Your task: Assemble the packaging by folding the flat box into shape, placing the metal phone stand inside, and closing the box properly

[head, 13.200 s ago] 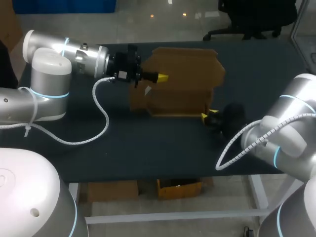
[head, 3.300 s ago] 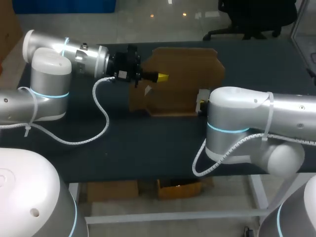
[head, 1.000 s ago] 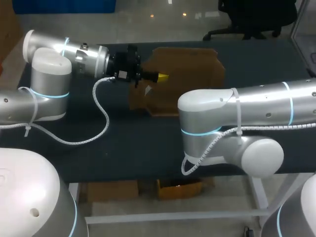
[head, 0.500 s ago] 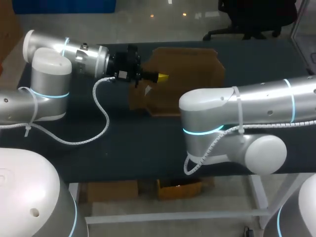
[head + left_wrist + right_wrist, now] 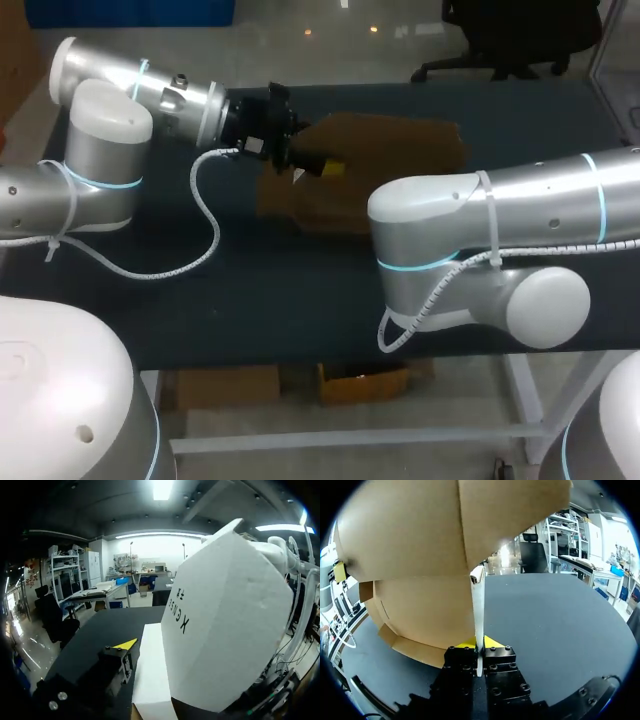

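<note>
Above the worktop [image 5: 250,290] the box [image 5: 390,150] is held partly unfolded; forming, loading and closing are judged outstanding. The right claw [image 5: 479,644] is clamped on the box's near flap. The grip of the left claw [image 5: 330,167], at the box's left side, cannot be told.

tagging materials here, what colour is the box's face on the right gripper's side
Brown, plain cardboard; the box shows best in the right wrist view.

High behind, looking down on dark worktop [image 5: 280,300]; wrists close against shared brown cardboard box [image 5: 415,555].
</note>
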Motion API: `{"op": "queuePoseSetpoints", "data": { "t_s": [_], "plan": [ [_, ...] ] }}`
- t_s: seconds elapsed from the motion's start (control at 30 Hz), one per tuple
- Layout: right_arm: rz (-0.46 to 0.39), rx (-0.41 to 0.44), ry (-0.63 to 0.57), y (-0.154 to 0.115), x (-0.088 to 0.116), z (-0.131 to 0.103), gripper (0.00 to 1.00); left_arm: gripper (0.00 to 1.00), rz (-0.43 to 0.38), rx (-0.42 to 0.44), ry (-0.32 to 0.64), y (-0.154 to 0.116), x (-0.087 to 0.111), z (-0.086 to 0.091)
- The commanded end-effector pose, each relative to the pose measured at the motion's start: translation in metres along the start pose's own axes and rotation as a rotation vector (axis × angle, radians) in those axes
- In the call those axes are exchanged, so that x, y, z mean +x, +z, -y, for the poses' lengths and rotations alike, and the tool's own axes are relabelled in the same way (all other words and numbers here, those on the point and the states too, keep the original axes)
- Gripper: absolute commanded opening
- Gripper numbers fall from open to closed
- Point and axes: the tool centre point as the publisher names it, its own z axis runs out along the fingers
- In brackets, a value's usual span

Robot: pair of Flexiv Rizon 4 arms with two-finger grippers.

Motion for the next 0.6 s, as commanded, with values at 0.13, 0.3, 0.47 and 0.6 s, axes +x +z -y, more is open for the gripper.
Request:
{"op": "queuePoseSetpoints", "data": {
  "t_s": [0.13,0.3,0.47,0.6],
  "plan": [
    [-0.051,0.055,-0.012,-0.005,-0.005,-0.005,0.00,1.00,0.020,-0.050,0.037,-0.017,0.008,0.012],
    [-0.088,0.080,-0.008,-0.006,-0.009,-0.005,0.00,1.00,0.020,-0.092,0.069,-0.027,0.015,0.014],
    [-0.171,0.081,0.021,-0.008,-0.013,-0.006,0.00,1.00,0.034,-0.104,0.094,-0.039,0.021,0.016],
    [-0.239,0.103,0.022,-0.010,-0.014,-0.009,0.00,1.00,0.047,-0.119,0.124,-0.049,0.027,0.017]
  ]
}}
